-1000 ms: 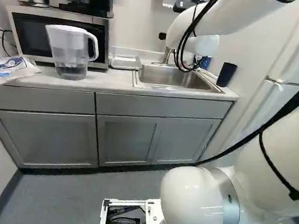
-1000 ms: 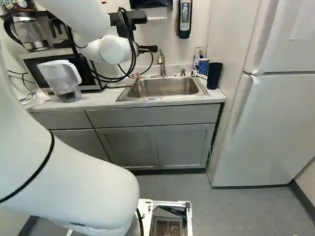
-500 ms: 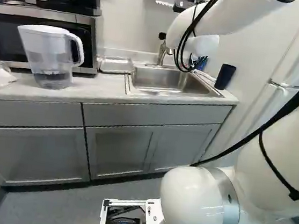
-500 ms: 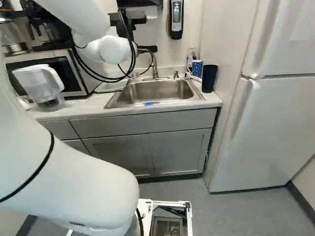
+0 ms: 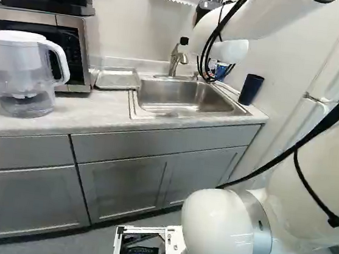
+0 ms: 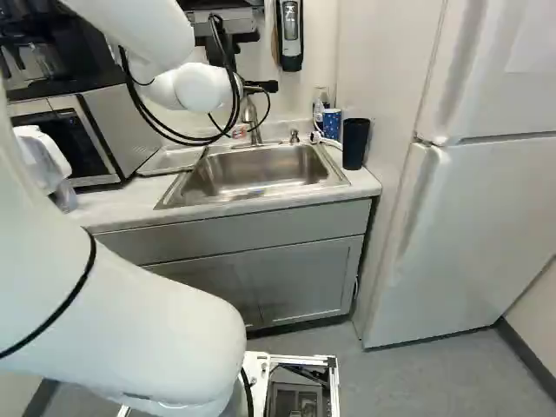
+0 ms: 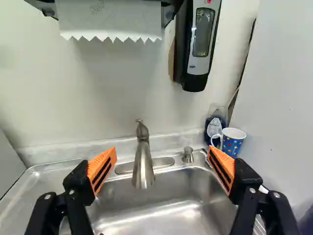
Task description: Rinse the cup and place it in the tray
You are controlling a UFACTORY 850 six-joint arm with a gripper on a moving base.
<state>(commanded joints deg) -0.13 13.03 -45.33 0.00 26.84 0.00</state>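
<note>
Tray (image 5: 117, 79) left of sink (image 5: 174, 97)

left base: microwave (image 5: 71, 22) cut by edge, patterned cup (image 7: 235, 133) partly behind cables (image 5: 206, 50) | right base: pitcher (image 6: 43, 161) partly behind arm (image 6: 130, 321) | wrist: sink (image 5: 173, 97), paper towel (image 7: 107, 19), soap dispenser (image 7: 201, 49) cut off; dark tumbler (image 6: 355, 143) blurred
</note>
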